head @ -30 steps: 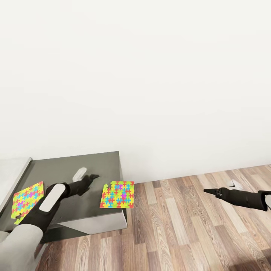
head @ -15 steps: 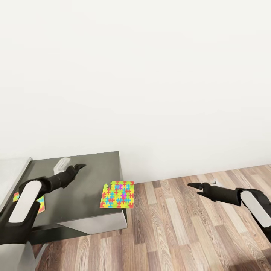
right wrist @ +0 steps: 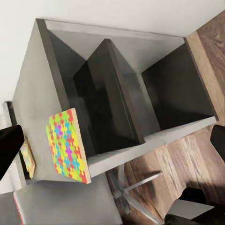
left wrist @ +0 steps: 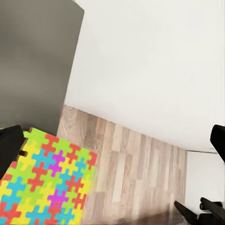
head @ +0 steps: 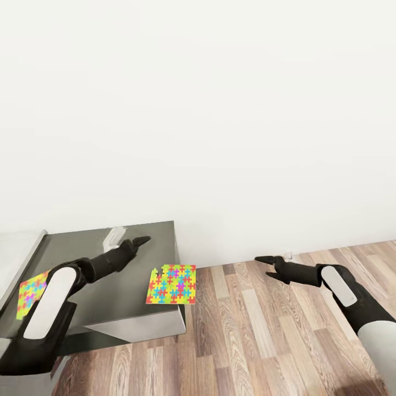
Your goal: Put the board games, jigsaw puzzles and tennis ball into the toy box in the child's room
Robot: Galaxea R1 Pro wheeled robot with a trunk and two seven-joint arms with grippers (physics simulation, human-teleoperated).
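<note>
Two jigsaw puzzles lie on the dark grey lower section of the table [head: 132, 275]. One puzzle [head: 171, 284] overhangs the table's front right corner and appears again in the left wrist view [left wrist: 47, 183] and the right wrist view [right wrist: 68, 145]. The other puzzle [head: 28, 292] lies at the left, partly behind my left forearm. My left gripper [head: 142, 241] hovers open over the table top, behind the overhanging puzzle. My right gripper [head: 263, 259] hangs open over the wooden floor, well right of the table. The board games, tennis ball and toy box are out of view.
A white wall rises directly behind the table. The paler, higher part of the desk [head: 16, 250] adjoins at the far left. Wooden floor [head: 286, 341] spreads to the right. In the right wrist view, open dark compartments [right wrist: 154, 89] and a star-shaped chair base [right wrist: 136, 192] sit under the table.
My left arm swung back right, its gripper now farther right over the table, uncovering more of the left puzzle. My right gripper moved left and slightly up toward the table. The puzzles stayed put.
</note>
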